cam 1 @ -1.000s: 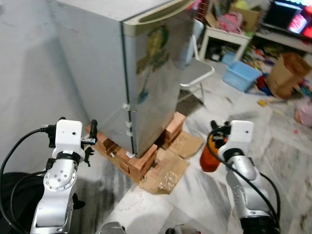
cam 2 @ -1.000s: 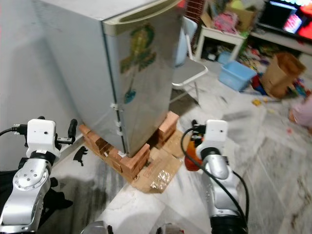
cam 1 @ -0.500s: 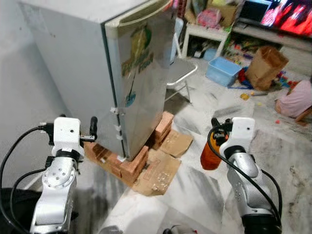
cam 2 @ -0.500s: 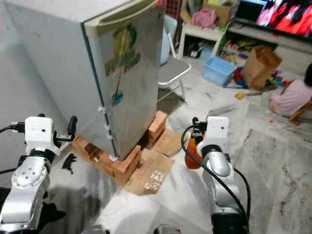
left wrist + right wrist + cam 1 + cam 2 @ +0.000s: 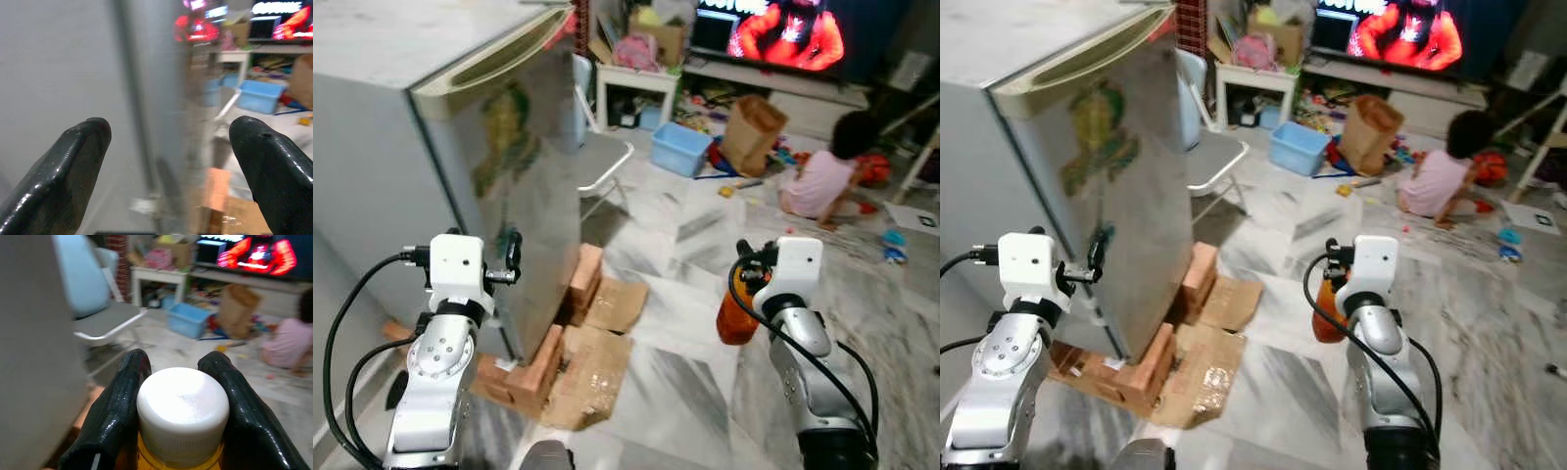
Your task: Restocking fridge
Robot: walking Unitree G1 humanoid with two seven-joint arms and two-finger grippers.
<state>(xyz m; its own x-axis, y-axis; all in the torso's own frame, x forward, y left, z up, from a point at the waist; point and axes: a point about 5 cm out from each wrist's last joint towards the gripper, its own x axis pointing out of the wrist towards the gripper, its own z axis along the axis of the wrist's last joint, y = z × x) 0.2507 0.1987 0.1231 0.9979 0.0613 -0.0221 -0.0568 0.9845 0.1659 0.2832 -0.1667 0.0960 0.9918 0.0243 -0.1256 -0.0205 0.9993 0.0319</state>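
The right gripper (image 5: 178,426) pinches a white-capped orange bottle (image 5: 735,311) at its neck, holding it above the marble floor (image 5: 685,362). The left gripper (image 5: 171,161), fingers spread, hovers beside the closed grey fridge (image 5: 460,166), which stands on bricks (image 5: 540,362) and flattened cardboard (image 5: 592,367).

A person (image 5: 824,178) in pink sits on the marble floor (image 5: 685,362) near a blue bin (image 5: 680,149), brown paper bag (image 5: 750,132) and lit television (image 5: 783,31)
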